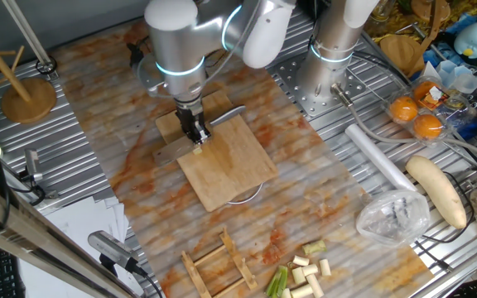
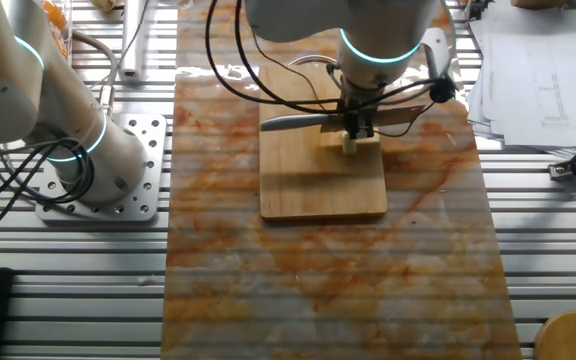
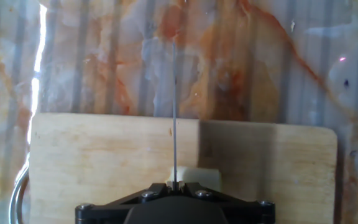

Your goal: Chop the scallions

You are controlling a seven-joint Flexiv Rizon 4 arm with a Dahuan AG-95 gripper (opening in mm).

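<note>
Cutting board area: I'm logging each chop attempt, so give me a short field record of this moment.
board: light wooden cutting board on the marbled mat
piece on board: one pale cream scallion segment, directly under the gripper
tool: knife with flat grey blade, held by the gripper, edge over the segment
spare stock: pile of pale and green scallion segments at the mat's edge, off the board

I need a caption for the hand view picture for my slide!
Seen edge-on from the pincer, a knife blade stands over a pale scallion piece on the wooden cutting board.
</note>
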